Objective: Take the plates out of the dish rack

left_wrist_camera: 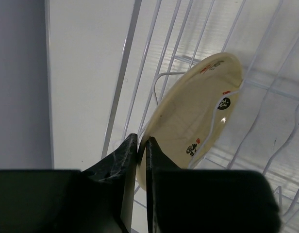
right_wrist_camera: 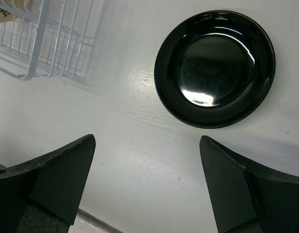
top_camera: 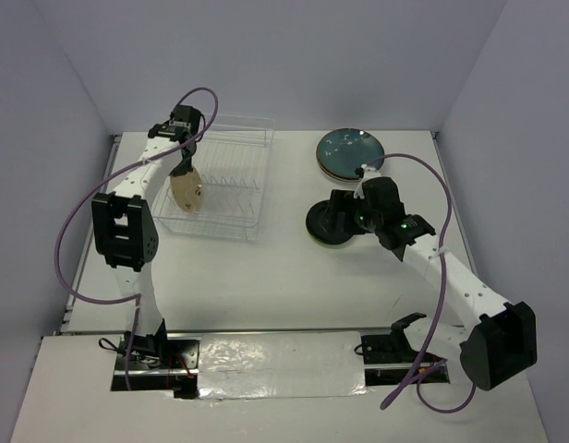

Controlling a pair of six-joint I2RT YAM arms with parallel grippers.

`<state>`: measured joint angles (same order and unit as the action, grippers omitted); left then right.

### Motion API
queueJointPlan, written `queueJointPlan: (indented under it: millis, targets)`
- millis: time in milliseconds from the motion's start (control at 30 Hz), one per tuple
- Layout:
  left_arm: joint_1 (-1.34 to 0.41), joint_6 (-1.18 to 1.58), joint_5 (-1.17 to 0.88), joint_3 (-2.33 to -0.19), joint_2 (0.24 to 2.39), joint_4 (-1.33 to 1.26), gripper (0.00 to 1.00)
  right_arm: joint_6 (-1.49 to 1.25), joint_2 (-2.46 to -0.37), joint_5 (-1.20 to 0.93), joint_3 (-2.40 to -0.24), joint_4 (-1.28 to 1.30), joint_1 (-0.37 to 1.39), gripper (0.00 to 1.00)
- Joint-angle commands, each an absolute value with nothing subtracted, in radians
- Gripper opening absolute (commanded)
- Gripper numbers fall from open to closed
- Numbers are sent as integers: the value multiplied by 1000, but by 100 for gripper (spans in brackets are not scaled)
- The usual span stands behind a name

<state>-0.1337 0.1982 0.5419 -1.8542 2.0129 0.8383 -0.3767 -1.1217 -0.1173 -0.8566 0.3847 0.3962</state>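
A small tan plate [top_camera: 186, 191] stands on edge in the white wire dish rack [top_camera: 236, 185] at the back left. My left gripper [top_camera: 184, 167] is shut on its rim; in the left wrist view the fingers [left_wrist_camera: 142, 160] pinch the tan plate [left_wrist_camera: 193, 116] among the rack's tines [left_wrist_camera: 149, 58]. A dark glazed plate [top_camera: 323, 226] lies flat on the table mid-right, and shows in the right wrist view [right_wrist_camera: 215, 68]. My right gripper [top_camera: 345, 214] hovers open and empty just by it [right_wrist_camera: 147, 179]. A stack of plates with a teal one on top [top_camera: 349, 152] lies at the back right.
The dish rack's corner [right_wrist_camera: 38, 43] shows at the upper left of the right wrist view. Grey walls close the table at back and sides. Purple cables loop from both arms. The table's near edge carries the arm bases.
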Motion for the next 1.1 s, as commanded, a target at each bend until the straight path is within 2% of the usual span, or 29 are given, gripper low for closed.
queueJointPlan:
  millis: [0,400,667,767,800,900,1000,1067]
  targets:
    - [-126,181,552,-1816,1976,816,0,-370,-1078,-104,-879,396,407,95]
    - [-140,66,482,-1700,1720,651,0,-383,-1074,-118,-882,387,420,95]
    - [-158,133,494,-1732,1570,676,0,-411,-1042,-150,-856,330,426,95]
    - [-163,196,310,-1736,1508,693,0,-434,-1002,-273,-789,159,425,100]
    - [-166,215,238,-1717,1465,692,0,-446,-982,-404,-772,103,425,100]
    - [-170,282,-65,-1652,1379,637,0,-524,-966,-576,-718,-124,425,100]
    - [-172,348,-299,-1495,1296,546,0,-598,-976,-629,-692,-312,426,100]
    - [-181,386,-414,-1390,1234,465,0,-624,-989,-637,-698,-345,431,100]
